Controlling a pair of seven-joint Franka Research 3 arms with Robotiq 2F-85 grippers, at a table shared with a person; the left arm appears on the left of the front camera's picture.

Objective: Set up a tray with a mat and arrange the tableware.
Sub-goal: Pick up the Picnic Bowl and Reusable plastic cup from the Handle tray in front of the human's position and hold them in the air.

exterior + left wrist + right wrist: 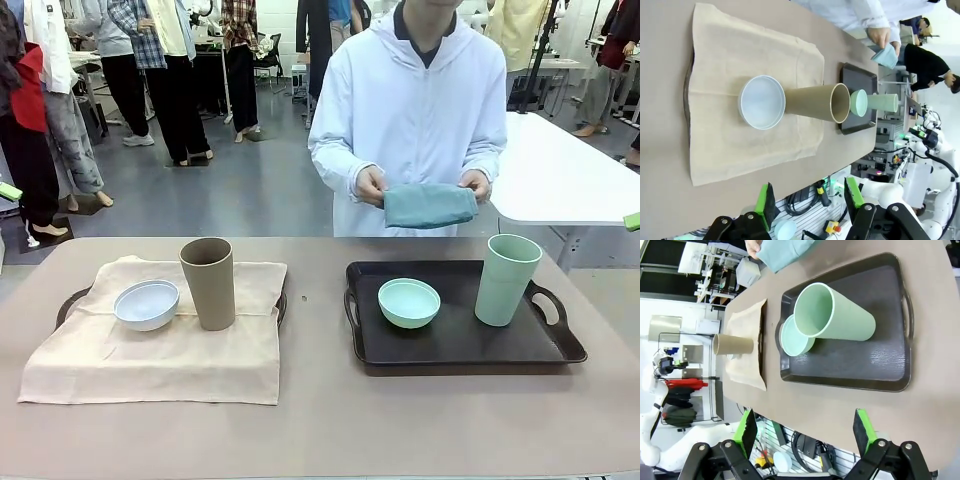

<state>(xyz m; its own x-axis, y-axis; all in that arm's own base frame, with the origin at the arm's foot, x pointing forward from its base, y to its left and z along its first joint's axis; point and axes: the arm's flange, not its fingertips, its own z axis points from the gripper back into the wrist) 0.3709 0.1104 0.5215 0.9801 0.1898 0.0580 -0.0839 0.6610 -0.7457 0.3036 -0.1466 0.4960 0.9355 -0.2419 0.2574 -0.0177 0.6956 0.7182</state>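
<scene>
Left tool (809, 196), right tool (806, 426) hang above bench (320, 420) edge, jaws apart. Tan cup (208, 283), white bowl (146, 304) upright on mat (150, 360) over left tray (68, 300); mint cup (507, 279), mint bowl (409, 302) upright on black tray (460, 350). Beyond, person's hands (372, 185) hold folded teal cloth (430, 205).

Looking like a robotics lab: a person (415, 110) in a white coat is standing at the table (320, 420), and more white tables (560, 170) are sitting on an open grey floor (240, 190). Cables (802, 202) and a yellow stop button (832, 227) are hanging below the table edge, with gear racks (887, 150) standing beyond.
</scene>
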